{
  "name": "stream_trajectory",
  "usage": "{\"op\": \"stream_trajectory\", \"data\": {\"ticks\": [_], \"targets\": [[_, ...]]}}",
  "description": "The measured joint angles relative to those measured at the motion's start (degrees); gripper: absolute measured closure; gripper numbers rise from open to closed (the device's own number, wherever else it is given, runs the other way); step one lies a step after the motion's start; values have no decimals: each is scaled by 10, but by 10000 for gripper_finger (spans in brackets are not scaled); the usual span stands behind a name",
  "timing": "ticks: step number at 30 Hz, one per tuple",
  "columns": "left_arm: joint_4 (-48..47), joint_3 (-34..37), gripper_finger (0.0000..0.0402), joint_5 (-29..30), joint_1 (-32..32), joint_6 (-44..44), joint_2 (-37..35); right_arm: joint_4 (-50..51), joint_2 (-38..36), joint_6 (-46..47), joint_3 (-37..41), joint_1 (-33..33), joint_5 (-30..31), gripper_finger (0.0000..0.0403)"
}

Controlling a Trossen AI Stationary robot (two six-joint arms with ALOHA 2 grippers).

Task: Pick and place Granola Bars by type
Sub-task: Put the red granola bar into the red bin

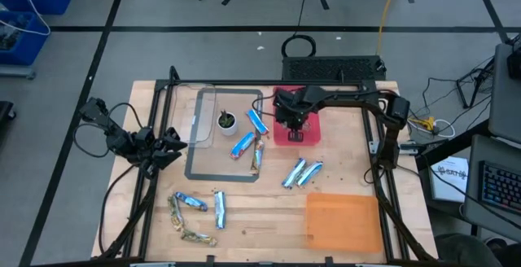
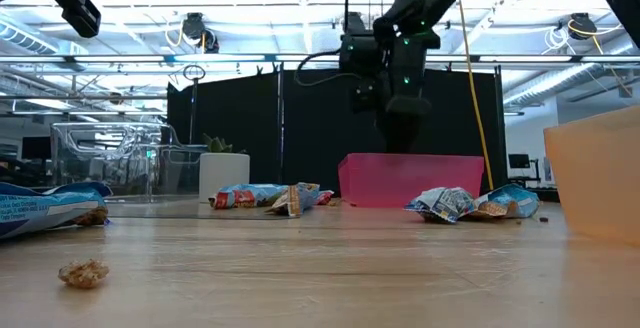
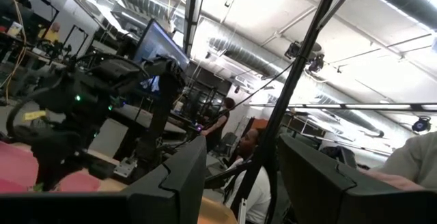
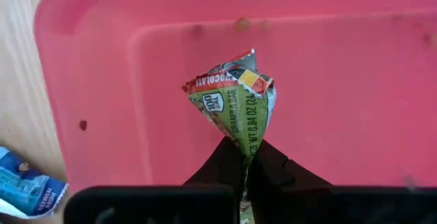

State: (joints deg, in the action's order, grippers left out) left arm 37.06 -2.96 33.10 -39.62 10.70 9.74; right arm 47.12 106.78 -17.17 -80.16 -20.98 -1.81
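Over on the left edge of the table the left gripper is parked off the wood with its fingers partly apart and nothing between them that I can see; it's pointed out at the room, where a couple of people are hanging around by the monitors; near the front left corner there's a loose bunch of granola bars, two blue ones and a couple of brownish-gold ones; further back sits a clear bin and a little potted plant on a grey mat, with three more blue bars around the mat's right side; then the right gripper is hanging over the pink tray, pinched tight on a green-labelled bar that dangles just above the tray floor; another pair of blue bars lies on the wood to the front of the tray; an orange bin sits at the front right.
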Motion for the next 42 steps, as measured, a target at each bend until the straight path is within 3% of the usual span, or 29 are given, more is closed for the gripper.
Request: {"op": "stream_trajectory", "data": {"ticks": [14, 33, 42], "targets": [[0, 0, 217, 0, 0, 0, 0, -64, 0, 0, 49, 8, -14, 398], [0, 0, 217, 0, 0, 0, 0, -68, 0, 15, 49, 8, -13, 298], [0, 0, 217, 0, 0, 0, 0, -49, -25, 43, 49, 8, -10, 280]]}}
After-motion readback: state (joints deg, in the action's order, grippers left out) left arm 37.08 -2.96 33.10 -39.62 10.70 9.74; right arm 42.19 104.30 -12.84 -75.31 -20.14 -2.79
